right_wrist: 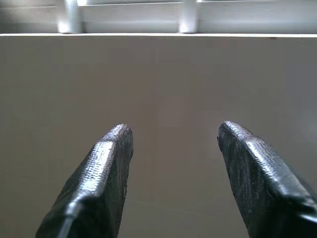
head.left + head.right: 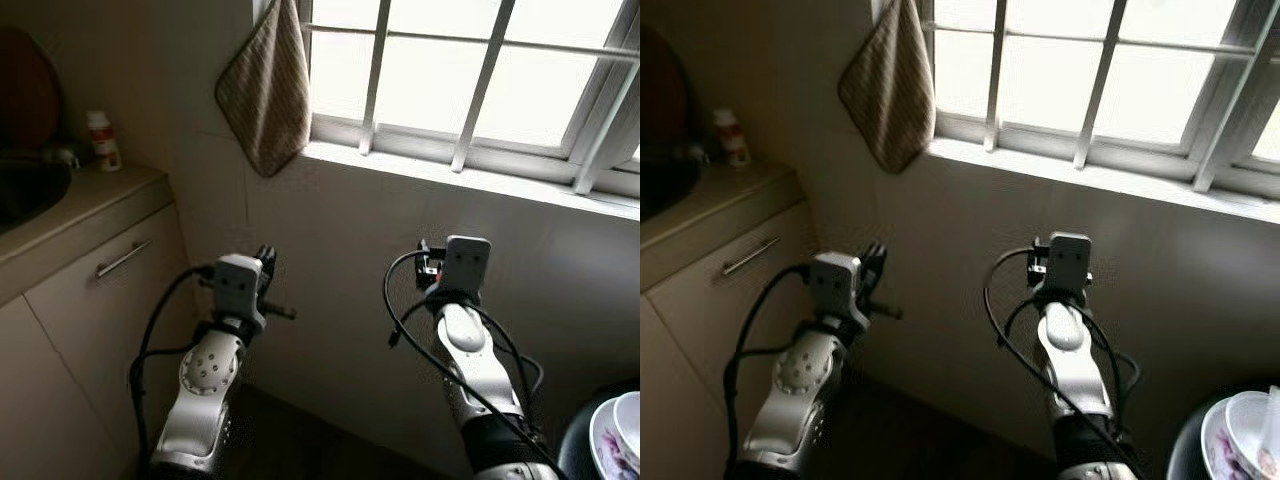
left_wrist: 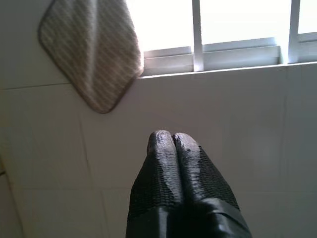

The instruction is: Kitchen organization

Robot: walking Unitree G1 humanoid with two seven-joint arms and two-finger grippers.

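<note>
The left tool (image 3: 172, 141) is clenched, its two black fingers pressed together on nothing, raised toward the pale wall (image 2: 400, 300) under the window sill (image 2: 470, 175). The right tool (image 1: 171, 136) is released, fingers spread wide and empty, facing the same wall. A striped brown cloth (image 2: 265, 90) hangs by the window (image 2: 480, 70), above the left tool. Off to the left, a small white bottle (image 2: 102, 140) stands on the tabletop (image 2: 90, 200) above a handled drawer (image 2: 110, 265). White dishes (image 2: 620, 430) sit low on the right.

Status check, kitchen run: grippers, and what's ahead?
Left gripper shut, empty; right gripper open, empty. Both raised toward tiled wall under window. Cloth hangs upper left; nothing held, no obstruction.
</note>
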